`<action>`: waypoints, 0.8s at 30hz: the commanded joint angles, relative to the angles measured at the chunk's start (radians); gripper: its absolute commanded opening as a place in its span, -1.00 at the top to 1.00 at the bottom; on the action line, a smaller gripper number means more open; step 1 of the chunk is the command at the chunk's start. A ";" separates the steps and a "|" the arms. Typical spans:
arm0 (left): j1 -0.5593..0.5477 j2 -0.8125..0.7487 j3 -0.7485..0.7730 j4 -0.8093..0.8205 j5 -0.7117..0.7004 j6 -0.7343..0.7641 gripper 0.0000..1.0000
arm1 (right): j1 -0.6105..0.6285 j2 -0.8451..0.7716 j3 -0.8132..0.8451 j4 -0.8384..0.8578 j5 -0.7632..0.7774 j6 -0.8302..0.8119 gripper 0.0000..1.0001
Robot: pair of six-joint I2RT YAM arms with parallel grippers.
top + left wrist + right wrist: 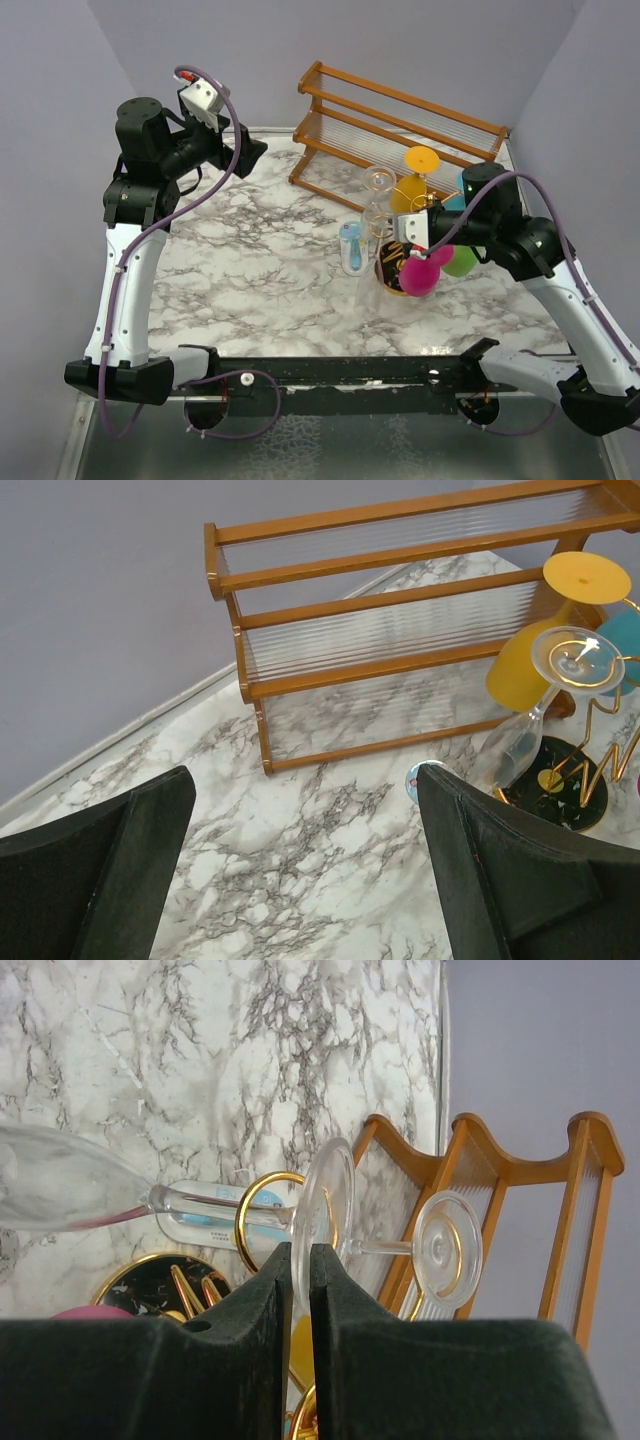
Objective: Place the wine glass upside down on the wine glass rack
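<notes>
Right wrist view alone shows right gripper [300, 1252] jaws narrow on wine glass [165, 1200] foot, stem through wine glass rack [238, 1225] loop; bowl cropped. Left gripper [305, 780] jaws wide.

Both arms share one build: the left arm [128, 255], at the left of the overhead frame, and the right arm [590, 300], at the right, have white lower links, black joint housings and black bases. A purple cable [118, 290] loops along each. A white camera block [203, 100] sits on the left wrist. The left end effector [305, 775] and right end effector [300, 1248] carry matte black, blocky fingers [130, 870] with a faintly grainy surface
</notes>
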 commanded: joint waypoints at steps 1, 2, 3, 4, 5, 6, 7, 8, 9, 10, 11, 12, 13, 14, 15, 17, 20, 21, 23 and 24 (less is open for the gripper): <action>0.008 -0.018 -0.014 0.021 0.031 0.010 -0.92 | 0.006 -0.028 -0.018 0.019 -0.019 0.020 0.74; 0.007 -0.019 -0.014 0.021 0.031 0.011 -0.92 | 0.006 -0.030 -0.020 0.018 -0.020 0.020 0.71; 0.007 -0.018 -0.015 0.022 0.032 0.011 -0.92 | 0.006 -0.030 -0.023 0.017 -0.021 0.020 0.68; 0.008 -0.018 -0.016 0.023 0.032 0.010 -0.92 | 0.006 -0.030 -0.024 0.016 -0.022 0.020 0.66; 0.007 -0.017 -0.016 0.023 0.032 0.011 -0.92 | 0.006 -0.031 -0.025 0.015 -0.022 0.020 0.64; 0.007 -0.017 -0.016 0.024 0.032 0.011 -0.92 | 0.006 -0.030 -0.027 0.016 -0.022 0.020 0.61; 0.007 -0.017 -0.016 0.023 0.034 0.010 -0.92 | 0.006 -0.030 -0.027 0.015 -0.022 0.019 0.59; 0.007 -0.017 -0.016 0.023 0.034 0.010 -0.92 | 0.006 -0.030 -0.028 0.015 -0.023 0.019 0.56; 0.008 -0.018 -0.016 0.024 0.034 0.011 -0.92 | 0.006 -0.031 -0.028 0.015 -0.022 0.019 0.55; 0.007 -0.018 -0.016 0.024 0.034 0.011 -0.92 | 0.006 -0.031 -0.027 0.014 -0.024 0.019 0.54; 0.007 -0.018 -0.016 0.023 0.034 0.012 -0.92 | 0.006 -0.030 -0.028 0.015 -0.026 0.019 0.53; 0.007 -0.019 -0.016 0.023 0.034 0.012 -0.92 | 0.006 -0.031 -0.028 0.013 -0.028 0.019 0.53; 0.007 -0.019 -0.017 0.022 0.034 0.011 -0.92 | 0.006 -0.032 -0.027 0.012 -0.030 0.019 0.52; 0.007 -0.018 -0.017 0.023 0.034 0.012 -0.92 | 0.006 -0.032 -0.026 0.012 -0.030 0.019 0.52; 0.008 -0.020 -0.019 0.022 0.034 0.012 -0.92 | 0.006 -0.033 -0.025 0.009 -0.030 0.019 0.49; 0.007 -0.020 -0.019 0.022 0.034 0.012 -0.92 | 0.006 -0.034 -0.024 0.007 -0.025 0.017 0.44; 0.007 -0.018 -0.019 0.022 0.036 0.011 -0.92 | 0.005 -0.034 -0.016 0.005 -0.023 0.016 0.43; 0.007 -0.018 -0.018 0.023 0.037 0.010 -0.92 | 0.005 -0.034 -0.014 0.004 -0.024 0.016 0.43; 0.007 -0.018 -0.019 0.024 0.037 0.011 -0.92 | 0.006 -0.035 -0.010 -0.002 -0.032 0.016 0.42; 0.007 -0.018 -0.019 0.023 0.037 0.012 -0.92 | 0.006 -0.035 -0.008 -0.004 -0.036 0.017 0.42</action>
